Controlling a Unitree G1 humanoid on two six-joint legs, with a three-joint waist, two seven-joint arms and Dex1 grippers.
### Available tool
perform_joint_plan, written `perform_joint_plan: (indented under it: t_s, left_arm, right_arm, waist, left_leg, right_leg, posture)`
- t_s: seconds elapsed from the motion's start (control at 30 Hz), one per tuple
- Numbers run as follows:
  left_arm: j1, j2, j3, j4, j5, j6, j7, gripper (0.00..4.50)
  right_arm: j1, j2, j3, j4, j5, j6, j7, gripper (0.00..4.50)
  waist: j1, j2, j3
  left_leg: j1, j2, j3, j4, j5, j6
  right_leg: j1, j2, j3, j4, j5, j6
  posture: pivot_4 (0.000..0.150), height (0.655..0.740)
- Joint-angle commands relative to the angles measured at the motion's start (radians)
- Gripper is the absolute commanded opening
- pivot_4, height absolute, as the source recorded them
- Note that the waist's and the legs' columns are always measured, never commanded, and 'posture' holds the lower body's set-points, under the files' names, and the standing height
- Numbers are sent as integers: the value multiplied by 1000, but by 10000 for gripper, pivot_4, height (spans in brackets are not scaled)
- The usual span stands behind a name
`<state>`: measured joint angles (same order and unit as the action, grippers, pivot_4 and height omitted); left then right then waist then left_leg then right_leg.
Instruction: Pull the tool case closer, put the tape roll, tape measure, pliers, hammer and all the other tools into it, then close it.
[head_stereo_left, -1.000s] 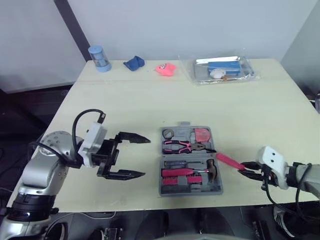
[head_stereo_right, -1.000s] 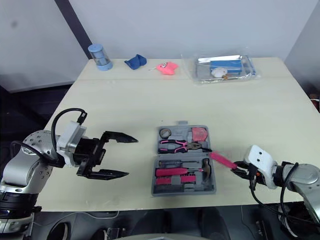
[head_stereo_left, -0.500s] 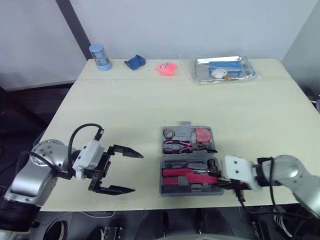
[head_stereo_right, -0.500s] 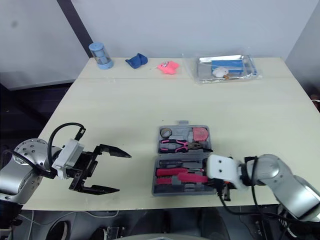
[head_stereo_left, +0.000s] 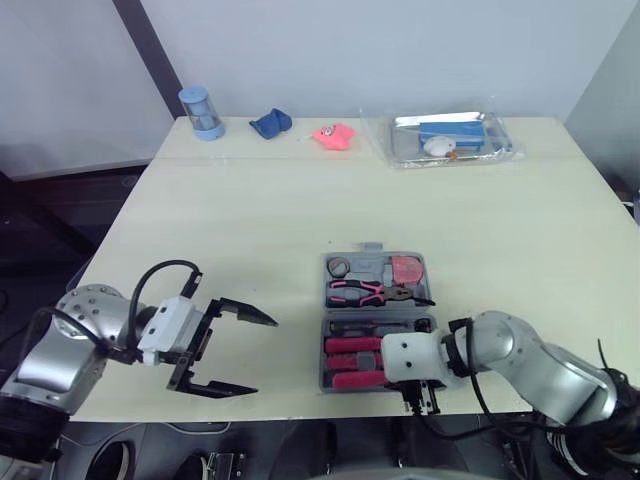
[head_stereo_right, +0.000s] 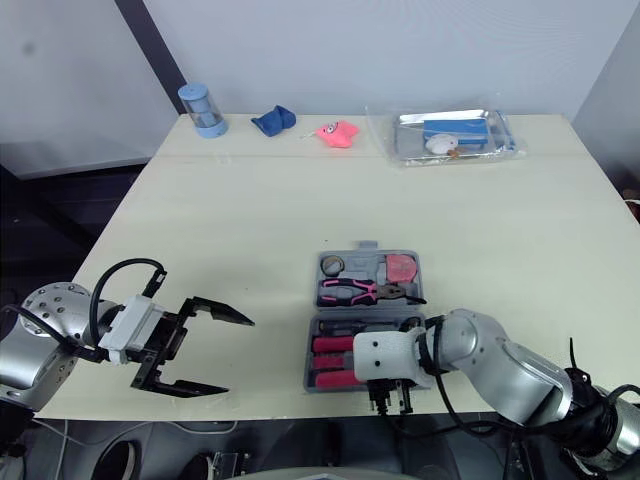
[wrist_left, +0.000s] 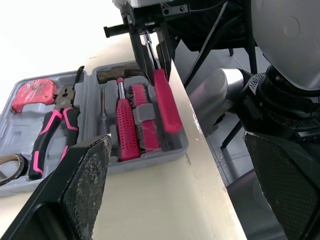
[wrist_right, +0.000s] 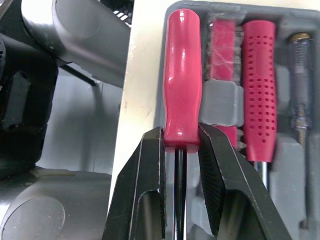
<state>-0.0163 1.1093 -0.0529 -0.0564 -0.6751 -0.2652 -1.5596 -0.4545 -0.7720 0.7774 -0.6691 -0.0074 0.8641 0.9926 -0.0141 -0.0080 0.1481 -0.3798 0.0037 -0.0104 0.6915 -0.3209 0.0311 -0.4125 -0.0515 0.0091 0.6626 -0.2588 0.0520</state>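
Since half a second ago, the right gripper (wrist_right: 181, 137) has been moved from the 3 o'clock side of the tool case (head_stereo_left: 323, 318) to its 6 o'clock wall. It is clamped on a red-handled screwdriver (wrist_right: 182, 75) where the handle meets the shaft. The handle now lies in the nearest row of the near half. The left gripper (head_stereo_left: 262, 356) has been drawn slightly nearer the front edge, with its jaws spread wide and nothing between them.

In the head views, the right fingers and the case's 5 o'clock corner are covered by the white wrist housing. The screwdriver's tip is hidden between the fingers.

The case lies open, its 6 o'clock wall close to the table (head_stereo_left: 250, 230) front edge. Bare table separates it from the left gripper at 9 o'clock.

The far half holds the tape roll (head_stereo_left: 340, 266), pliers (head_stereo_left: 365, 293) and tape measure (head_stereo_left: 405, 268). Wide bare table lies toward 12 o'clock, up to a blue canister (head_stereo_left: 200, 115), blue cloth (head_stereo_left: 270, 123), pink object (head_stereo_left: 333, 136) and clear bag (head_stereo_left: 445, 137).
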Motion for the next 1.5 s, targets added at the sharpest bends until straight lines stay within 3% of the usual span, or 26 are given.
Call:
perform_joint_plan:
  t_s: [0.03, 0.8, 0.87, 0.9, 0.93, 1.03, 1.47, 1.5]
  left_arm:
    - [8, 22, -4, -6, -24, -26, -55, 45000]
    - [24, 20, 21, -4, -33, -16, -55, 45000]
    - [24, 18, 22, -4, -32, -15, -55, 45000]
    - [25, 16, 22, -4, -31, -14, -55, 45000]
    - [25, 16, 23, -4, -31, -13, -55, 45000]
    - [24, 14, 23, -5, -32, -10, -55, 45000]
    - [7, -14, 41, -60, -91, 80, -55, 45000]
    - [4, -18, 42, -62, -93, 87, -55, 45000]
  right_arm:
    - [-40, 29, 38, 27, -37, 29, -8, 3891]
    - [-77, 126, 102, 111, -91, -2, -13, 3891]
    - [-78, 120, 105, 112, -92, -13, -5, 14010]
    - [-76, 118, 99, 110, -89, -12, -5, 16371]
    - [-74, 117, 93, 109, -87, -11, -4, 22637]
    - [-69, 113, 72, 101, -79, -10, -3, 32400]
    - [108, 100, -239, 54, 155, -147, 22, 32400]
    - [120, 99, -245, 66, 159, -173, 23, 30246]
  waist:
    - [-1, 0, 0]
    - [-4, 0, 0]
    - [-4, 0, 0]
    - [-4, 0, 0]
    - [-3, 0, 0]
    - [-2, 0, 0]
    - [0, 0, 0]
    - [0, 0, 0]
  left_leg:
    - [0, 0, 0, 0, 0, 0]
    - [0, 1, 0, 0, 0, 0]
    - [0, 1, 0, 0, 0, 0]
    - [0, 1, 0, 0, 0, 0]
    - [0, 1, 0, 0, 0, 0]
    - [0, 1, 0, 0, 0, 0]
    - [0, 1, 0, 0, 0, 0]
    - [0, 1, 0, 0, 0, 0]
  right_leg:
    - [0, 0, 0, 0, 0, 0]
    - [0, 2, 0, 1, 0, 0]
    - [0, 2, 0, 1, 0, 0]
    - [0, 2, 0, 1, 0, 0]
    - [0, 2, 0, 1, 0, 0]
    - [0, 1, 0, 0, 0, 0]
    - [0, 1, 0, 0, 0, 0]
    - [0, 1, 0, 0, 0, 0]
  posture:
    - [1500, 7400]
    - [1500, 7400]
    - [1500, 7400]
    - [1500, 7400]
    - [1500, 7400]
    - [1500, 7400]
    - [1500, 7400]
    - [1500, 7400]
